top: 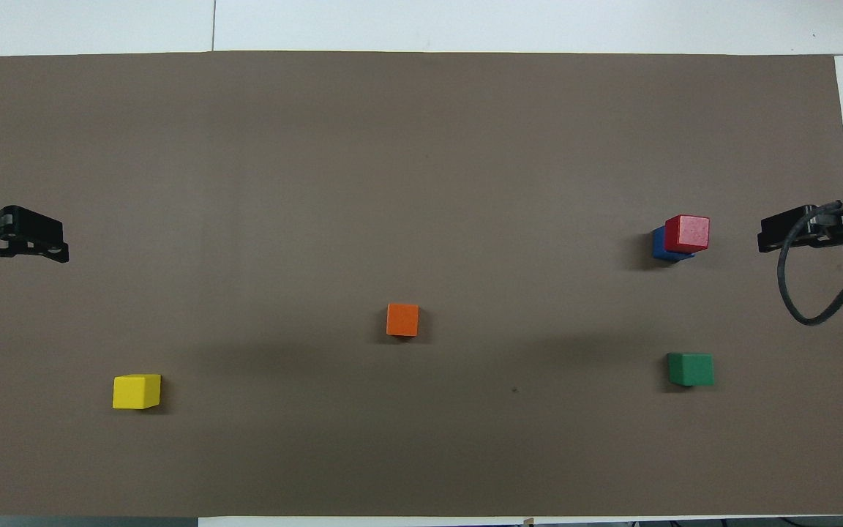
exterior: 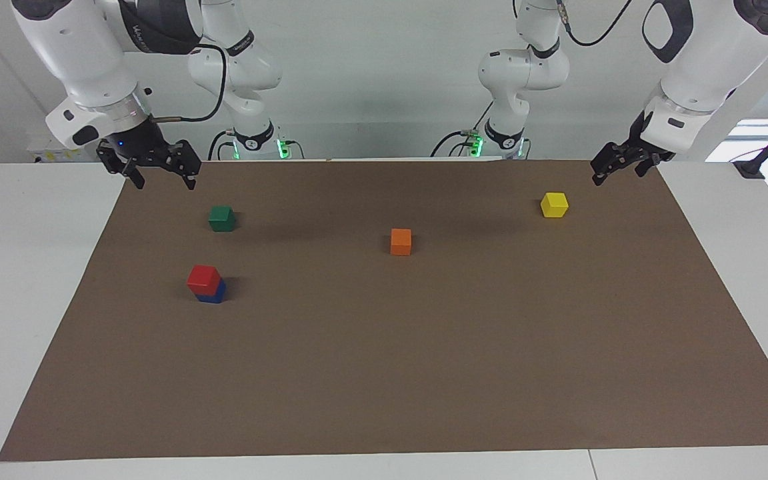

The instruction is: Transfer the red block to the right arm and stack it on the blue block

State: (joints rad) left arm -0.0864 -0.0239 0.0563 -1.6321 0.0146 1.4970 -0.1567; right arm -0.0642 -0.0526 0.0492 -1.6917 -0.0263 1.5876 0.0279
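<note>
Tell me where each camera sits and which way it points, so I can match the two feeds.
Facing view: high across the table, looking at the robots; both arms show only their lower parts, right gripper and left gripper raised at the mat's corners.
Overhead view: high above the robots' end, looking steeply down and forward; only the right gripper and left gripper show.
Shared, half a turn apart: red block on blue block, orange block.

Even, bright, diffuse light from above fills both views, and focus is sharp throughout with no glare. On the brown mat each cube casts a short soft shadow, and broad faint shadows cross the middle. Daylight overexposes a window at the facing view's right edge.
</note>
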